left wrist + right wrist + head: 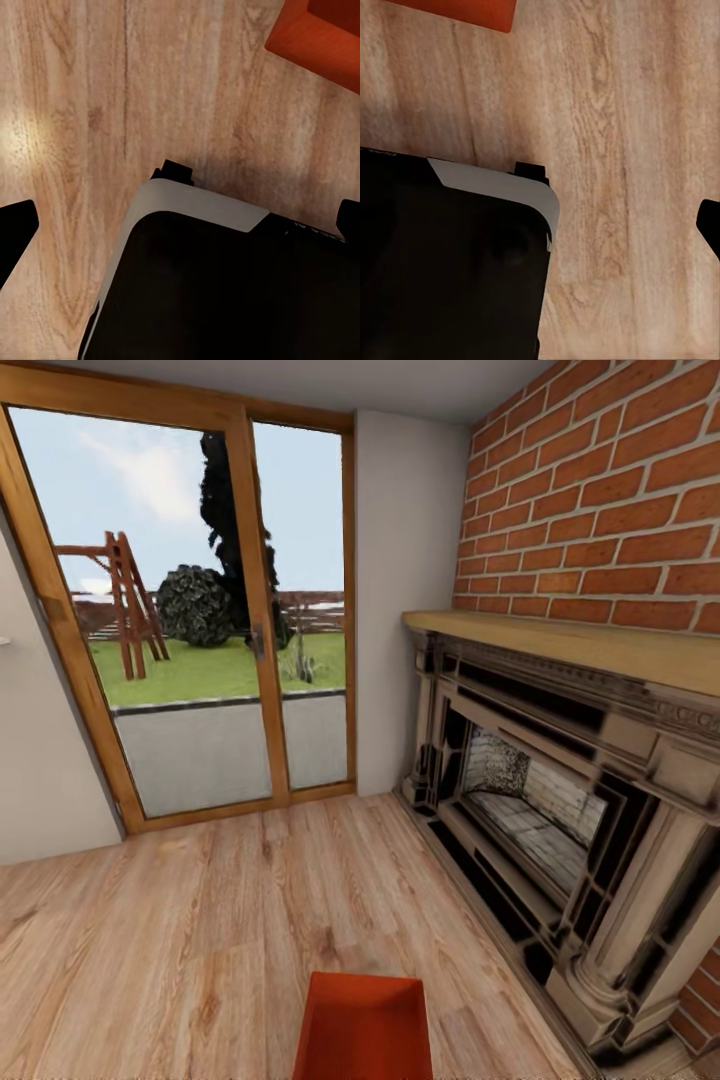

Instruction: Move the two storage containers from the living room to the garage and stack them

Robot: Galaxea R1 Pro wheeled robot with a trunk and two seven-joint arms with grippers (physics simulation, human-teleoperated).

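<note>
container (pixel 363 1028) sits low ahead on the wood floor (pixel 200 920); approach squarely, base (pixel 225 285) clear of the fireplace (pixel 560 810). both grippers' spread i cannot tell.

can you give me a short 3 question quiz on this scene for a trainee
1. True or false: the storage container rests on light wood planks.
2. What stands at the right of the head view? A) fireplace B) sofa C) TV
3. Fill in: behind the glass door lies a ____ lawn.

Key: 1 true; 2 A, the fireplace under the brick wall; 3 green.
</note>
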